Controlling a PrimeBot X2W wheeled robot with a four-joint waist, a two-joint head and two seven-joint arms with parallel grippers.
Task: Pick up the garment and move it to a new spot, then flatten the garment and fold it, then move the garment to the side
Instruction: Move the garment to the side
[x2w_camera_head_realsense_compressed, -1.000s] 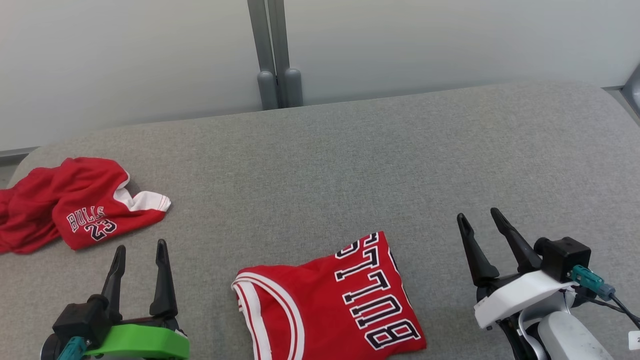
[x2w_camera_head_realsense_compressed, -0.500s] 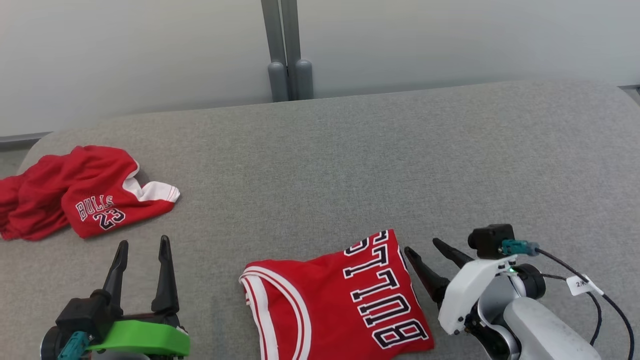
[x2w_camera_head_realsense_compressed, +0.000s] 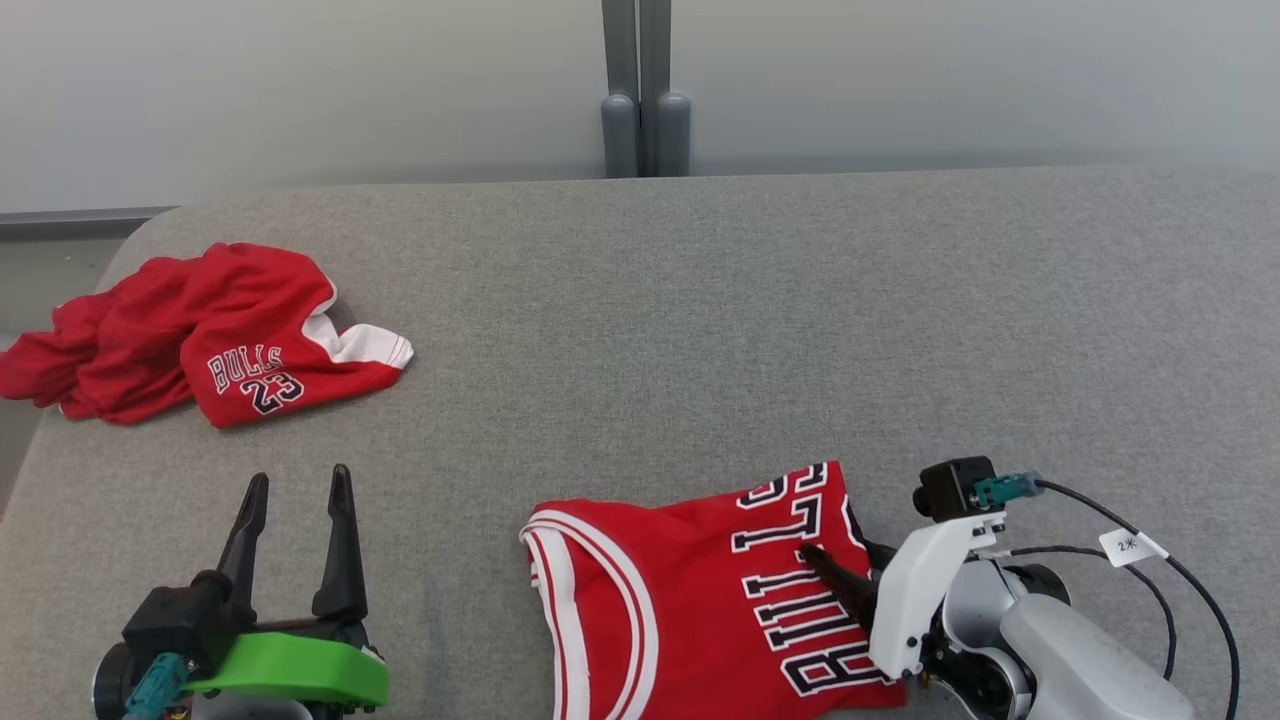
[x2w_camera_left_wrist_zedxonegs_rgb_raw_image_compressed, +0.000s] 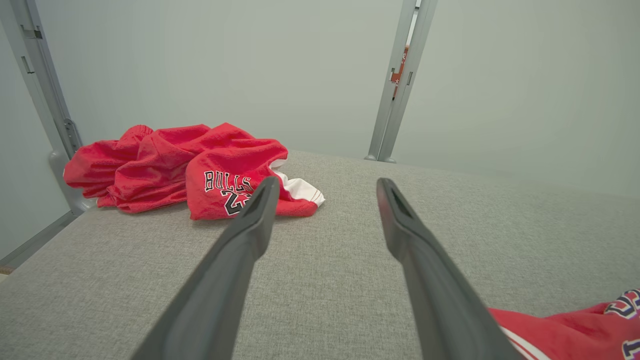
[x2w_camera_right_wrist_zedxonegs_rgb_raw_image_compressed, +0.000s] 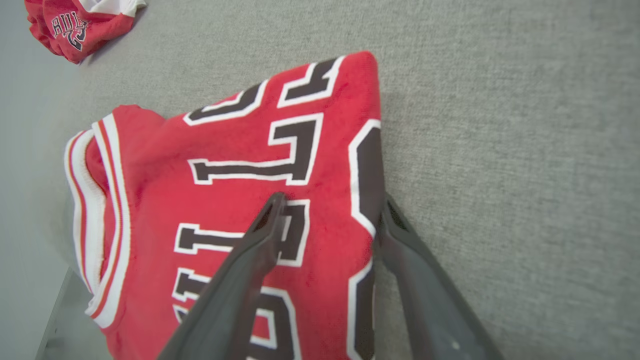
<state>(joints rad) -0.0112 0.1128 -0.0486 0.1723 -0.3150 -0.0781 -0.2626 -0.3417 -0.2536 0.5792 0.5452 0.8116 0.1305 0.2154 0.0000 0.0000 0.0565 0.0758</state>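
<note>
The right gripper (x2w_camera_right_wrist_zedxonegs_rgb_raw_image_compressed: 332, 200) is seen with its two long, dark, tapered fingers held wide apart astride the right edge of the folded jersey (x2w_camera_right_wrist_zedxonegs_rgb_raw_image_compressed: 225, 150). One finger is placed over the red cloth and its black, white-edged lettering, the other is set just beside the hem over the table (x2w_camera_right_wrist_zedxonegs_rgb_raw_image_compressed: 500, 125), and nothing is clamped. The jersey, of soft, finely knitted fabric with white-and-red striped trim, is spread flat at the near edge of the grey, coarsely woven, round-cornered table, right of centre. The left gripper (x2w_camera_head_realsense_compressed: 300, 473) is held wide and empty above bare table, and crumpled red shorts (x2w_camera_head_realsense_compressed: 200, 345) are heaped at the far left corner.
</note>
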